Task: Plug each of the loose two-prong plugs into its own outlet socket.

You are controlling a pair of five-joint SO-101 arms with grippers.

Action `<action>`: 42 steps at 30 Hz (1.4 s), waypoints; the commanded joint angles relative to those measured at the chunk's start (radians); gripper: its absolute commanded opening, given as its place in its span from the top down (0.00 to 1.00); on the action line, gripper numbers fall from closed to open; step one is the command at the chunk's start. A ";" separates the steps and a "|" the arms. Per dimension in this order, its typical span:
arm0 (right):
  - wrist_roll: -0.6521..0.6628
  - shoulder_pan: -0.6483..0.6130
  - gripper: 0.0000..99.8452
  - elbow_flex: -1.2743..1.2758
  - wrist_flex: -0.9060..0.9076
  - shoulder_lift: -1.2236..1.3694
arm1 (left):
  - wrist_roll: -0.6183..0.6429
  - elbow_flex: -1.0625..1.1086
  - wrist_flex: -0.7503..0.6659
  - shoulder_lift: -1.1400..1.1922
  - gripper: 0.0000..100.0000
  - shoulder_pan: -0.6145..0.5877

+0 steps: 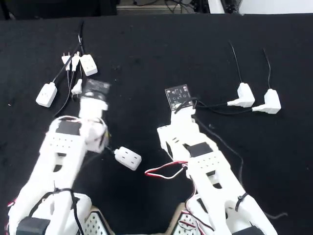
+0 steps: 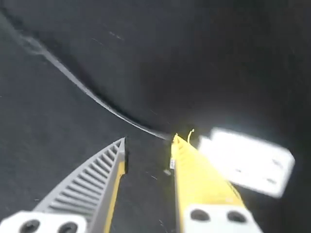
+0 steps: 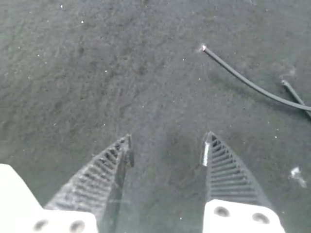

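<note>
Three white outlet sockets lie on the black cloth: one at the far left [image 1: 46, 94], one at the back left [image 1: 88, 64] and one near the front [image 1: 128, 157]. Small white plugs [image 1: 75, 61] with black cords cluster beside the back-left socket, and another plug [image 1: 77, 87] lies just below them. Two more white plugs [image 1: 243, 95] [image 1: 270, 101] rest at the right. My left gripper [image 2: 148, 145] is open just above the cloth, with a blurred white socket-like block [image 2: 248, 160] beside its yellow finger [image 2: 194, 170]. My right gripper [image 3: 167, 145] is open over bare cloth.
Black cords [image 3: 248, 80] from the right-hand plugs trail toward the right arm [image 1: 195, 147]. A thin cord [image 2: 87, 87] crosses ahead of the left gripper. The left arm [image 1: 68, 147] stands in front of the left cluster. The cloth's back edge [image 1: 156, 14] meets clutter.
</note>
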 commanded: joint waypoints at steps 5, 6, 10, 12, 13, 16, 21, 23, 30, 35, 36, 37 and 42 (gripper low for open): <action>-0.002 0.002 0.78 -0.010 -0.025 -0.033 | 0.115 0.229 -0.509 -0.009 0.84 -0.102; -0.002 0.002 0.78 -0.010 -0.025 -0.033 | 0.124 0.262 -0.546 -0.009 0.84 -0.104; -0.002 0.002 0.78 -0.008 -0.025 -0.033 | 0.138 0.314 -0.575 -0.009 0.84 -0.110; -0.002 0.002 0.78 -0.007 -0.025 -0.033 | 0.140 0.315 -0.559 -0.009 0.84 -0.133; -0.002 0.002 0.78 -0.007 -0.025 -0.033 | 0.140 0.314 -0.540 -0.009 0.84 -0.147; -0.002 0.002 0.78 -0.005 -0.025 -0.033 | 0.138 0.315 -0.477 -0.009 0.84 -0.180; -0.002 0.002 0.78 -0.005 -0.025 -0.033 | 0.141 0.291 -0.394 -0.021 0.84 -0.286; -0.002 0.002 0.78 -0.005 -0.025 -0.033 | 0.141 0.255 -0.391 -0.021 0.84 -0.302; -0.002 0.002 0.78 -0.005 -0.025 -0.033 | 0.146 0.142 -0.396 -0.009 0.84 -0.206; -0.002 0.002 0.78 -0.005 -0.025 -0.033 | 0.204 0.074 -0.396 0.034 0.84 -0.125; -0.002 0.002 0.78 -0.005 -0.025 -0.033 | 0.204 0.056 -0.393 0.071 0.84 -0.119; -0.002 0.002 0.78 -0.005 -0.025 -0.033 | 0.204 0.035 -0.393 0.117 0.84 -0.119; -0.002 0.002 0.78 -0.004 -0.025 -0.033 | 0.238 -0.082 -0.391 0.376 0.84 -0.160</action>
